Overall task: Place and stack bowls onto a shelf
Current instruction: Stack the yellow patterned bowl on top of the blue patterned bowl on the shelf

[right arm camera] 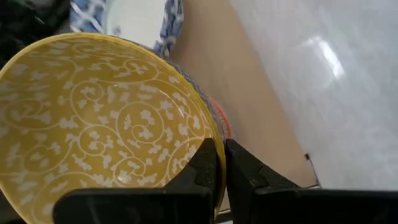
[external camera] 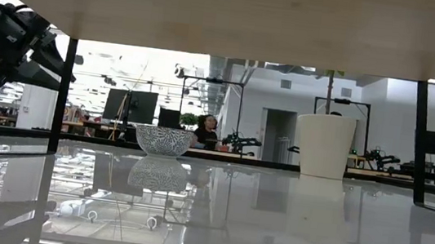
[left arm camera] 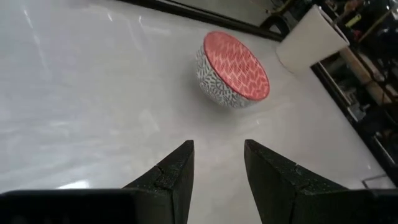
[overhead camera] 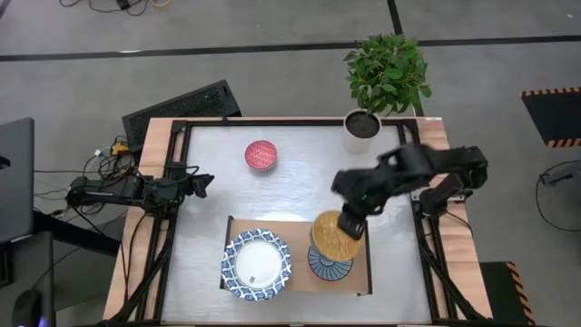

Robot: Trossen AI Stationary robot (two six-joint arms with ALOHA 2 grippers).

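Observation:
My right gripper [overhead camera: 349,225] is shut on a yellow bowl [overhead camera: 333,237] with white scrollwork inside. It holds the bowl over a smaller blue-patterned bowl [overhead camera: 327,265] that stands on the light-wood shelf [overhead camera: 361,272]. A large blue-and-white bowl [overhead camera: 257,264] stands on the shelf's left half. A pink-red bowl [overhead camera: 260,154] with a grey-patterned outside sits upright on the table toward the far edge. My left gripper [overhead camera: 204,184] hovers open at the table's left side, pointing at the pink-red bowl [left arm camera: 233,68] from a distance. My right gripper [right arm camera: 222,146] pinches the yellow bowl's rim [right arm camera: 208,134] on the side toward the table's right, one finger [right arm camera: 202,165] inside the bowl and one [right arm camera: 245,171] outside. The fingers come slanting down from the far right. The bowl hangs over the blue-patterned bowl [right arm camera: 219,121]; whether they touch, I cannot tell.
A white plant pot [overhead camera: 361,127] with a green plant stands at the table's far right, showing in the low view as the pot [external camera: 324,145]. Black frame rails run along both table sides. Bare table lies between the pink-red bowl and the shelf. A person sits in the room beyond.

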